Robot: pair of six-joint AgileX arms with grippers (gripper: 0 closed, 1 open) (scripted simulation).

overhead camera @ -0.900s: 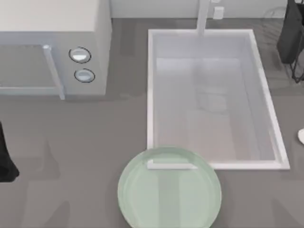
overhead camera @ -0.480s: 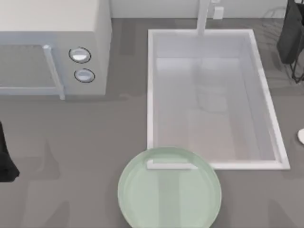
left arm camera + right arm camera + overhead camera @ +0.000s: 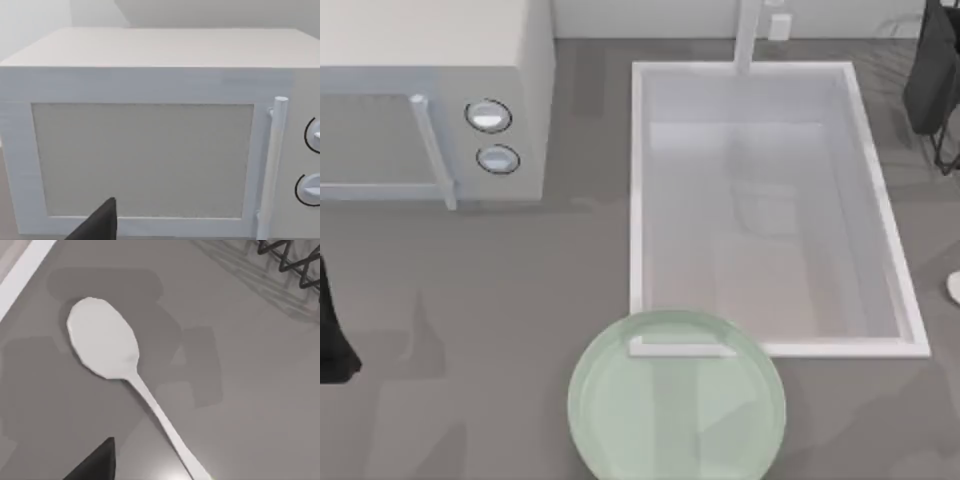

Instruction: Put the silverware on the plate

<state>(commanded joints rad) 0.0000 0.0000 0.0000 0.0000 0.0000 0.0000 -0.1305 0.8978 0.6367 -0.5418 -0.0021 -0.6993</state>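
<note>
The pale-green glass plate [image 3: 675, 400] lies at the front middle of the table, its far edge over the sink's near rim. A white spoon [image 3: 107, 347] lies flat on the grey counter, bowl up, with its handle running toward the wrist camera. A dark part of my right gripper [image 3: 97, 462] hovers just above and short of it. In the top view a white sliver of the spoon [image 3: 954, 288] shows at the right edge, right of the sink. My left arm [image 3: 332, 335] sits at the left edge, and a dark part of its gripper [image 3: 100, 225] faces the microwave door.
A white rectangular sink [image 3: 636, 200] with a tap [image 3: 748, 35] fills the middle and back. A white microwave [image 3: 430, 95] stands at the back left. A black wire rack [image 3: 290, 260] and a dark shape [image 3: 932, 70] stand at the back right.
Faint shadows have drifted a little over the sink floor and the plate. The plate, the sink and the microwave have not moved.
</note>
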